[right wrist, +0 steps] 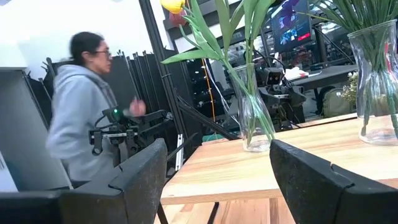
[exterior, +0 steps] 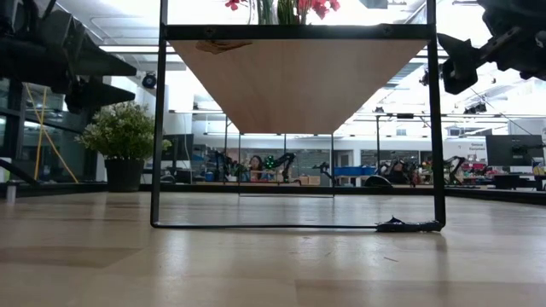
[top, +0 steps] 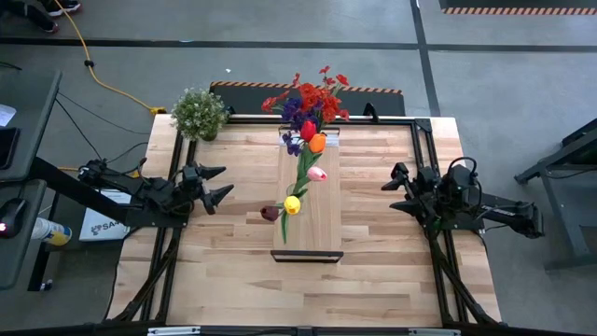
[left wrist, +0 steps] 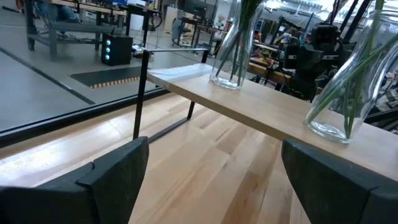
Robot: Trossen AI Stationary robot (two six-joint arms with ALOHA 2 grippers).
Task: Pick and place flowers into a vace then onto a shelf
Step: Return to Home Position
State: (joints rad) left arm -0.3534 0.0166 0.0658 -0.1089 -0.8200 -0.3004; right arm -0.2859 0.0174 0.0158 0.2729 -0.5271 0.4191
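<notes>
The shelf (top: 322,219) stands lengthwise at the table's middle, a light board on a thin black frame (exterior: 158,128). Two clear glass vases stand on it. The middle vase (right wrist: 252,115) holds flowers with orange, pink, yellow and maroon heads (top: 303,182). The vase at the far end (left wrist: 233,56) holds red and purple flowers (top: 312,103). My left gripper (top: 219,184) hovers open to the shelf's left, pointing level at it (left wrist: 217,186). My right gripper (top: 396,191) hovers open to the shelf's right (right wrist: 224,186). Neither has anything between its fingers.
A bushy pale-green potted plant (top: 199,114) stands at the table's far left corner. A black frame runs along the table's far and side edges (top: 420,140). Beyond the table, a person in a grey hoodie (right wrist: 81,106) shows in the right wrist view.
</notes>
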